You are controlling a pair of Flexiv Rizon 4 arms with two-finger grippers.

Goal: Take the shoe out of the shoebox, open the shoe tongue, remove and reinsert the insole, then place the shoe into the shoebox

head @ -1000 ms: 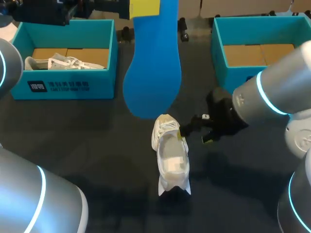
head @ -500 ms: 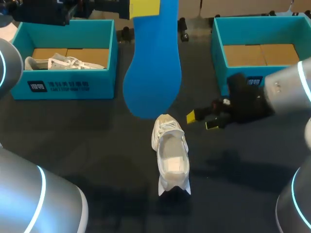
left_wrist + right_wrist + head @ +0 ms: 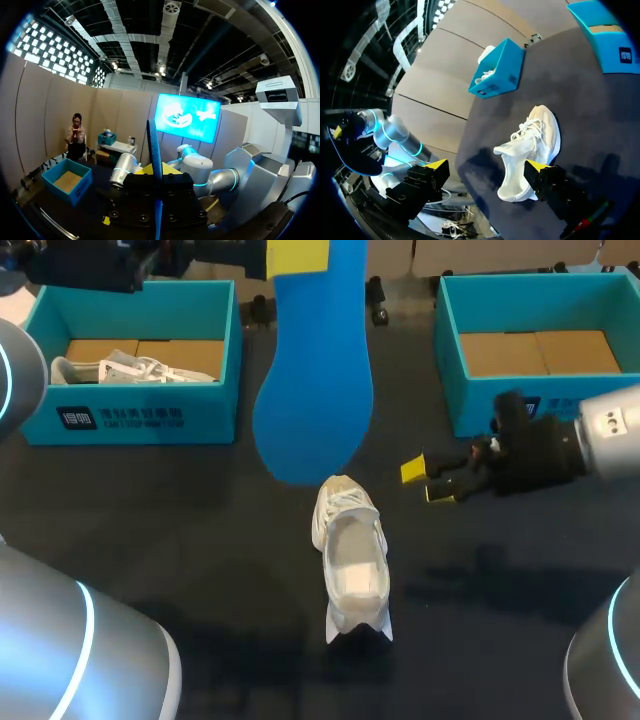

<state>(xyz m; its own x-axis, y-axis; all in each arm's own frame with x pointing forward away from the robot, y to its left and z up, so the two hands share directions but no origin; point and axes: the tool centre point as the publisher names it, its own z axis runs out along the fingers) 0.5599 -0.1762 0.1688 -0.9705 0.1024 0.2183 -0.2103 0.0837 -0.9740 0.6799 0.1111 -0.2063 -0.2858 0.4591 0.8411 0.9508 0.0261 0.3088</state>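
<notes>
Head view puts us midway through the insole step. The left fingers (image 3: 297, 255) are clenched on the long blue foam insole (image 3: 312, 390), holding it high over the far middle of the dark table (image 3: 180, 540), clear of the shoe. The white mesh sneaker (image 3: 350, 550) stands on its sole near the table's middle, its mouth wide and facing up, with no blue showing inside.

Our right fingers (image 3: 412, 470) are spread and empty, near the sneaker on its right and not touching it. We judge removal done and reinsertion next. That means lowering the insole toe-first into the opening while the right fingers steady the sneaker's collar. After that, we judge, comes the teal cardboard shoebox (image 3: 480, 410) at the far right corner, whose base is bare.
</notes>
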